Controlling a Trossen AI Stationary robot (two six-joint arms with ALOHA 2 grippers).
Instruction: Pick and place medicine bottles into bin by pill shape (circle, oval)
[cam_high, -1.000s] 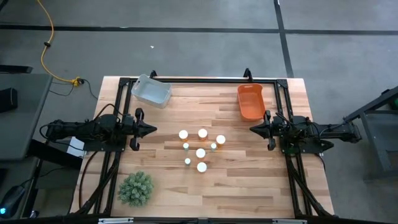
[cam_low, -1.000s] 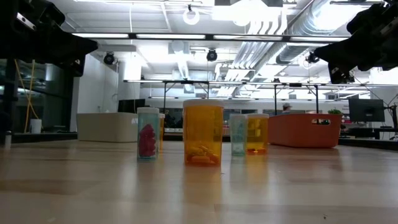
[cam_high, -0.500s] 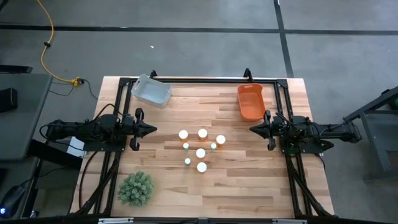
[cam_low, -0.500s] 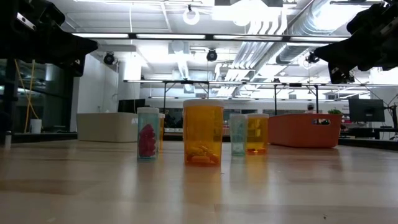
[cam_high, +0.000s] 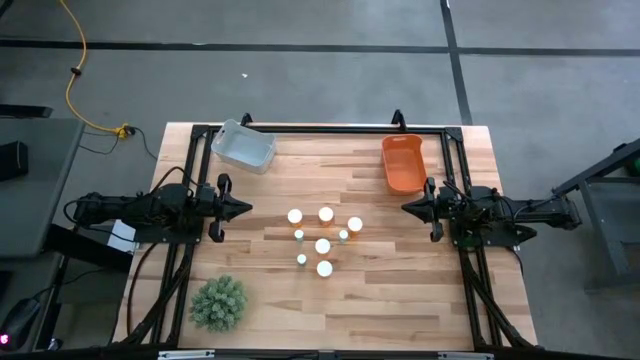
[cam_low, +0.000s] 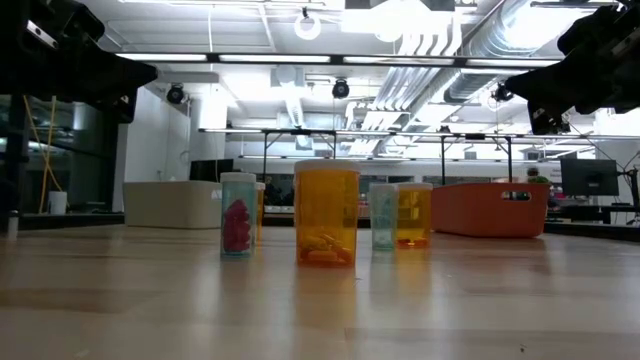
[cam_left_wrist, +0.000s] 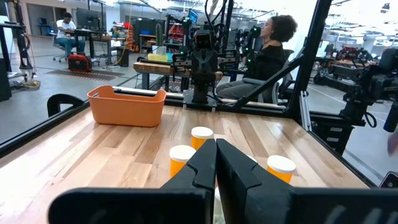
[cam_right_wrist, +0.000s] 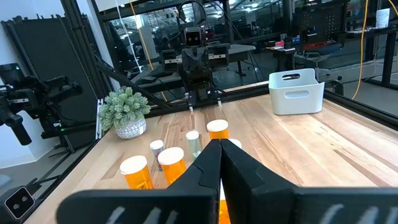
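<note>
Medicine bottles (cam_high: 322, 246), eight counted, stand clustered mid-counter (cam_high: 400, 290): amber or clear bodies with round white caps, some smaller. One white bin (cam_high: 243, 146) and one orange bin (cam_high: 403, 163) sit at the far edge. Left end effector (cam_high: 243, 208) and right end effector (cam_high: 407, 208) flank the cluster, fingers pressed together, holding nothing.
</note>
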